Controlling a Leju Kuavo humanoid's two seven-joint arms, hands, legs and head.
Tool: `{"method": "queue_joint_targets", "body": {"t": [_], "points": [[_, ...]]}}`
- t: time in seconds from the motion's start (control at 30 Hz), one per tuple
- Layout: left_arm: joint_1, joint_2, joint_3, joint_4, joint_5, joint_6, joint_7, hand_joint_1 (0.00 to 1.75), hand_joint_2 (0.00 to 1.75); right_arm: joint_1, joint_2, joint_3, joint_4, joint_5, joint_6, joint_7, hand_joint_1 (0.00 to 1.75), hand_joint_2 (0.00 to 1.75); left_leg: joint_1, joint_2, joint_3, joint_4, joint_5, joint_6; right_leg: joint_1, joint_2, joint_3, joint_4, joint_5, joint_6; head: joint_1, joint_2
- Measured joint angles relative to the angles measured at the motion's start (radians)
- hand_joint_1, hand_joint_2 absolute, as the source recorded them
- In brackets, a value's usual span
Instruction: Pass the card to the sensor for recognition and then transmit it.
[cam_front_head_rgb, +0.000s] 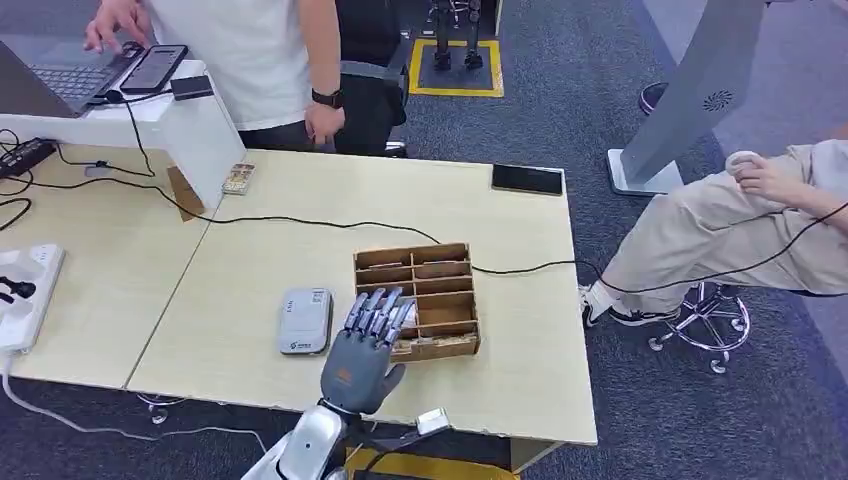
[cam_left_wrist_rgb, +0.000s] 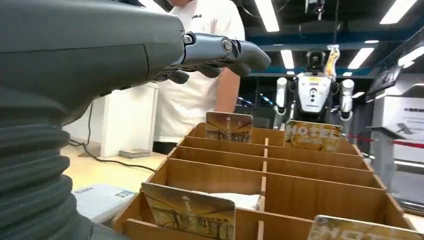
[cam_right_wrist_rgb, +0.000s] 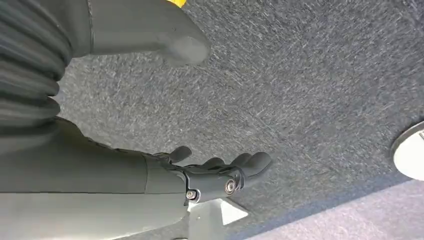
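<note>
Head view, card: I read the task's card as the one standing on edge in the near compartment of the wooden organiser, at the end closest to me; in the left wrist view it stands upright below the hand, its long axis running across the slot.
Other cards: more cards stand in the far row, one on the same side as the near card and one lettered further along; another peeks in at the near corner.
Left hand: it hovers over the near left corner of the organiser, fingers straight and slightly apart, holding nothing that I can see.
Relation: the card lies below and a little behind the fingertips, so I judge the move to be a short drop and pinch; the left hand is plainly the nearer one.
Right hand: hanging over grey carpet, fingers loosely extended, empty.
Sensor: probably the grey reader flat on the table just left of the organiser, though its face is too small to read.
Surface: pale wood table with a black cable crossing it and a dark phone at the far edge.
Room: one person stands at a laptop beyond the table, another sits to the right.
</note>
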Motion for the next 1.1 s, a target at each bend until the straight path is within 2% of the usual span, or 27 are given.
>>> {"method": "queue_joint_targets", "body": {"t": [0.27, 0.6, 0.63, 0.7, 0.73, 0.77, 0.8, 0.83, 0.97, 1.1], "points": [[-0.004, -0.01, 0.017, 0.021, -0.003, 0.001, 0.032, 0.0, 1.75, -0.001, 0.0, 0.029, -0.004, -0.016, 0.0, 0.011, 0.0, 1.75, 0.0, 0.0, 0.0, 0.0, 0.0, 0.0, 0.0, 0.0, 0.0, 0.0, 0.0, 0.0, 0.0, 0.0], [-0.004, -0.015, 0.018, 0.043, -0.004, -0.003, 0.034, 0.0, 1.75, -0.001, 0.0, 0.047, -0.008, -0.016, 0.0, 0.014, 0.0, 1.75, 0.0, 0.0, 0.0, 0.0, 0.0, 0.0, 0.0, 0.0, 0.0, 0.0, 0.0, 0.0, 0.0, 0.0], [-0.004, -0.015, 0.018, 0.045, -0.004, -0.005, 0.033, 0.09, 1.75, -0.001, 0.0, 0.048, -0.008, -0.016, 0.0, 0.014, 0.0, 1.75, 0.0, 0.0, 0.0, 0.0, 0.0, 0.0, 0.0, 0.0, 0.0, 0.0, 0.0, 0.0, 0.0, 0.0], [-0.005, -0.015, 0.018, 0.051, -0.004, -0.008, 0.031, 0.47, 1.75, -0.001, 0.0, 0.051, -0.009, -0.016, 0.0, 0.014, 0.0, 1.75, 0.0, 0.0, 0.0, 0.0, 0.0, 0.0, 0.0, 0.0, 0.0, 0.0, 0.0, 0.0, 0.0, 0.0], [-0.005, -0.015, 0.018, 0.053, -0.004, -0.01, 0.029, 1.54, 1.75, -0.001, 0.0, 0.053, -0.009, -0.017, 0.0, 0.015, 0.0, 1.75, 0.0, 0.0, 0.0, 0.0, 0.0, 0.0, 0.0, 0.0, 0.0, 0.0, 0.0, 0.0, 0.0, 0.0], [-0.005, -0.015, 0.018, 0.057, -0.004, -0.012, 0.026, 1.64, 1.75, -0.001, 0.0, 0.055, -0.009, -0.017, 0.0, 0.016, 0.0, 1.75, 0.0, 0.0, 0.0, 0.0, 0.0, 0.0, 0.0, 0.0, 0.0, 0.0, 0.0, 0.0, 0.0, 0.0], [-0.005, -0.015, 0.018, 0.06, -0.004, -0.014, 0.022, 1.64, 1.75, -0.001, 0.0, 0.057, -0.01, -0.017, 0.0, 0.016, 0.0, 1.75, 0.0, 0.0, 0.0, 0.0, 0.0, 0.0, 0.0, 0.0, 0.0, 0.0, 0.0, 0.0, 0.0, 0.0], [-0.005, -0.015, 0.018, 0.063, -0.004, -0.017, 0.021, 1.75, 1.75, -0.001, 0.0, 0.059, -0.01, -0.018, 0.0, 0.016, 0.0, 1.75, 0.0, 0.0, 0.0, 0.0, 0.0, 0.0, 0.0, 0.0, 0.0, 0.0, 0.0, 0.0, 0.0, 0.0], [-0.006, -0.015, 0.018, 0.075, -0.004, -0.031, 0.018, 1.75, 1.75, -0.001, 0.0, 0.066, -0.011, -0.022, 0.0, 0.018, 0.0, 1.75, 0.0, 0.0, 0.0, 0.0, 0.0, 0.0, 0.0, 0.0, 0.0, 0.0, 0.0, 0.0, 0.0, 0.0], [-0.012, -0.015, 0.018, 0.088, -0.005, -0.081, 0.024, 1.75, 1.75, -0.001, 0.0, 0.073, -0.014, -0.033, 0.0, 0.024, 0.0, 1.75, 0.0, 0.0, 0.0, 0.0, 0.0, 0.0, 0.0, 0.0, 0.0, 0.0, 0.0, 0.0, 0.0, 0.0]]}}
